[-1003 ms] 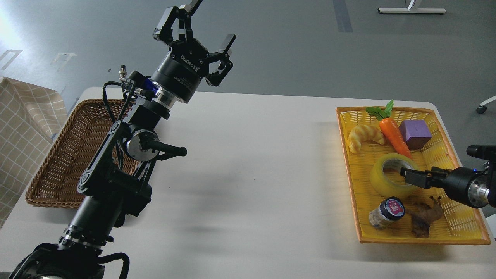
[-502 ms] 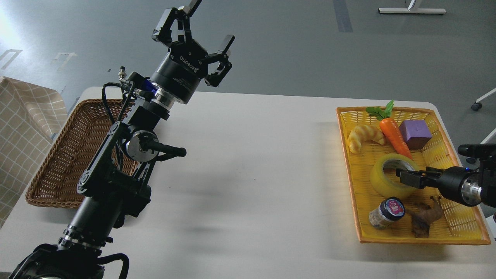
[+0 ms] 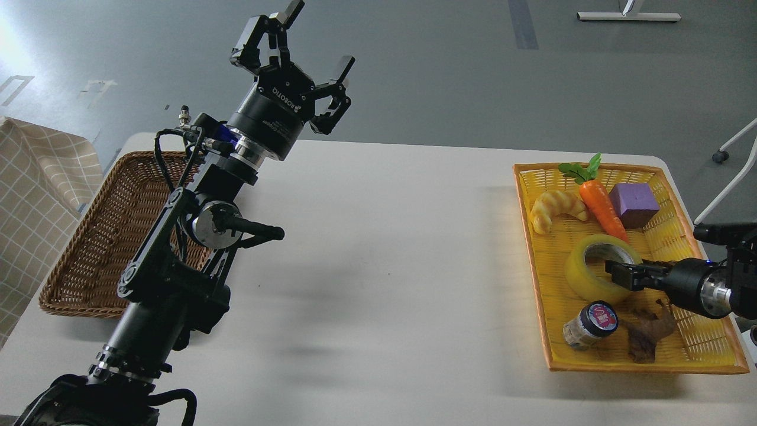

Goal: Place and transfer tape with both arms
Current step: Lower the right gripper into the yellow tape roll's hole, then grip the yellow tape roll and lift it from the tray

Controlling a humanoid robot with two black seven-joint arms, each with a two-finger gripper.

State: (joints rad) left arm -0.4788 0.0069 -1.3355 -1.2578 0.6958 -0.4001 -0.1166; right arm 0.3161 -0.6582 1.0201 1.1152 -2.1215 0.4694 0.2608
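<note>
- Tape [image 3: 594, 269] lying flat in yellow tray [image 3: 704, 346], on right side of surface [image 3: 384, 284].
- Right end effector [image 3: 618, 275] at tape rim; fingers dark, spread or pressed together: cannot tell.
- Left end effector [image 3: 307, 44] raised high, fingers spread, holding nothing.

Left tool [image 3: 295, 56] raised, spread, right tool [image 3: 615, 274] low

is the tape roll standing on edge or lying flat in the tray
Lying flat: the tape shows its round core opening upward, resting in the yellow tray.
</note>
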